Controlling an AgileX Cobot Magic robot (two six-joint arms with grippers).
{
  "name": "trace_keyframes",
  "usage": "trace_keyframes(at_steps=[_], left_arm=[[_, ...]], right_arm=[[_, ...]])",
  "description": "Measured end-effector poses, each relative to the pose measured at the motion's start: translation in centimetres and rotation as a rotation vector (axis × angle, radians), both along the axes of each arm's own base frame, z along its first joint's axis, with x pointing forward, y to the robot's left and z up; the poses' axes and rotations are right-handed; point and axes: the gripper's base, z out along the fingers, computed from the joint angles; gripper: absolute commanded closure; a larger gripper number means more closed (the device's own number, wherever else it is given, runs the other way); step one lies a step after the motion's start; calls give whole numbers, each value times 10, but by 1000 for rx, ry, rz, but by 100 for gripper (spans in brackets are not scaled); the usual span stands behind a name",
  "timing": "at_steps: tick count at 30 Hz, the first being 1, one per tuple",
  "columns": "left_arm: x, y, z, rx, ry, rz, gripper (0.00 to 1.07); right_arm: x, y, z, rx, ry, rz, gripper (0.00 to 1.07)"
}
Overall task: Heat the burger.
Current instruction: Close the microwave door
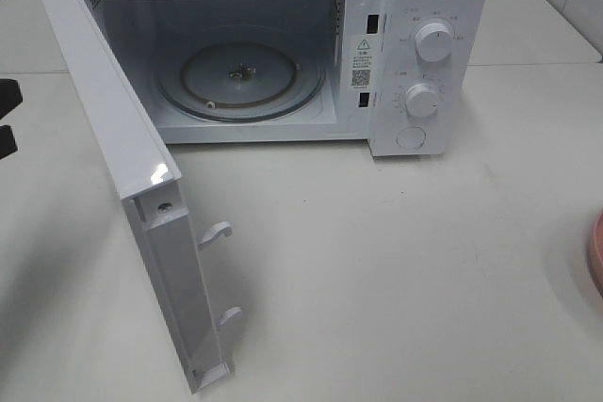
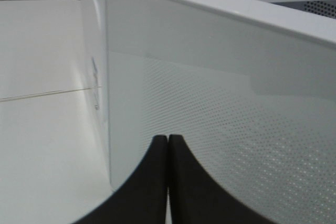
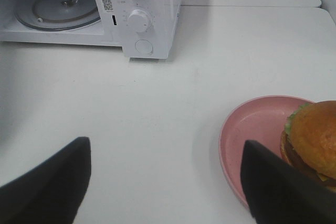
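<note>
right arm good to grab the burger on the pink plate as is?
Not yet. The right gripper is open and sits close to the burger, which rests on the pink plate with nothing on the table between them. It sits off to one side, so the arm must shift over.

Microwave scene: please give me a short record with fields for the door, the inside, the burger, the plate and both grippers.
microwave door: open, swung wide toward the left
microwave inside: glass turntable bare, no food on it
burger: sits on the pink plate, outside the microwave
pink plate: on the white table, right of the microwave
left gripper: shut, empty, close to the door's outer face
right gripper: open, empty, next to the plate
</note>
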Motion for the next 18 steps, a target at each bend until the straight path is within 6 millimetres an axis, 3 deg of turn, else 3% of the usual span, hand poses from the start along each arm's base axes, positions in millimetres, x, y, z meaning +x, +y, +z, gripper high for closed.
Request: trace_keyframes(at_steps=[18], left_arm=[[43,-49,-16,-29,63,-170,107]], right_arm=[[0,0,0,0,0,0,32]])
